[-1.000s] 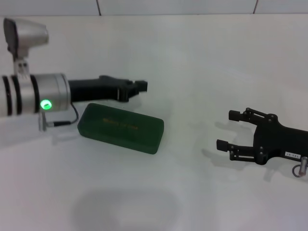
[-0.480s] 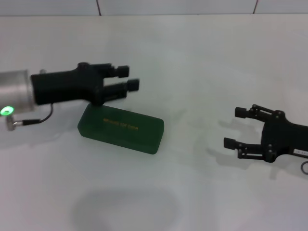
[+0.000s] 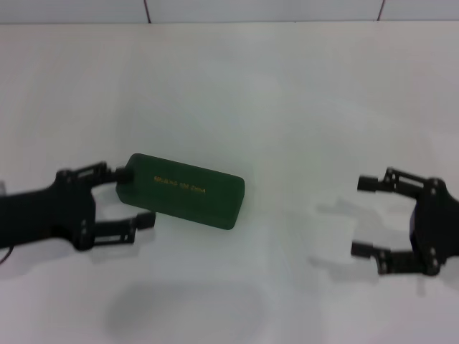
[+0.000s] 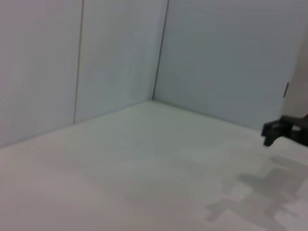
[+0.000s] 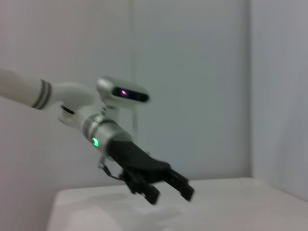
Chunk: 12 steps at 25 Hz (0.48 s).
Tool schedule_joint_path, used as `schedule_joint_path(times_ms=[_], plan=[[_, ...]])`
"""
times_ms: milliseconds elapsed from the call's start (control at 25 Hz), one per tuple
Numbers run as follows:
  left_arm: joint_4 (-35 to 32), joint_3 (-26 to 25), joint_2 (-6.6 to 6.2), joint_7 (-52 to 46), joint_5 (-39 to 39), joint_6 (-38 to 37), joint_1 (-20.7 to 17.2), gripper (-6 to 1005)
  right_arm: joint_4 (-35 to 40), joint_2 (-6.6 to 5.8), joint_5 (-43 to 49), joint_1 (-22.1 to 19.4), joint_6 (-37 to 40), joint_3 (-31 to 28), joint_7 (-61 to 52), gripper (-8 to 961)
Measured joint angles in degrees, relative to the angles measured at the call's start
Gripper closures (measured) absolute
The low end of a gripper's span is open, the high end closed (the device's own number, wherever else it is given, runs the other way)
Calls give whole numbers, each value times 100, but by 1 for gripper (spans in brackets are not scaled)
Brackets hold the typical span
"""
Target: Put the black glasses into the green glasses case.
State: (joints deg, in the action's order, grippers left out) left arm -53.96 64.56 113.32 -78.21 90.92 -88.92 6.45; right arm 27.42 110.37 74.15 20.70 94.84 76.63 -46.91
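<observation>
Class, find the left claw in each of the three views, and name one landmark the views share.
Head view: left claw at lower left, open, beside the green glasses case.
Left wrist view: not visible.
Right wrist view: low centre, above the table.
Shared landmark: the white table.

One green case (image 3: 184, 190), lid shut, near the table's (image 3: 287, 100) middle, two grippers, the left gripper (image 3: 133, 196) toward the table's left edge, the right gripper (image 3: 363, 216) toward its right edge, each with two fingers spread apart

closed green glasses case (image 3: 184, 190) between two open pincers
</observation>
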Motion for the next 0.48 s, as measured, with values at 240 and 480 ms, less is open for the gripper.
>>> schedule_joint_path(times_ms=[240,480], plan=[[33,-131,148,423,206,-157,-411,141,-32,115,581,-114,118,-8,128,81],[46,-152,228,597,302,-322,-618,121,-46,193,700,-183,0,-69,206,81]])
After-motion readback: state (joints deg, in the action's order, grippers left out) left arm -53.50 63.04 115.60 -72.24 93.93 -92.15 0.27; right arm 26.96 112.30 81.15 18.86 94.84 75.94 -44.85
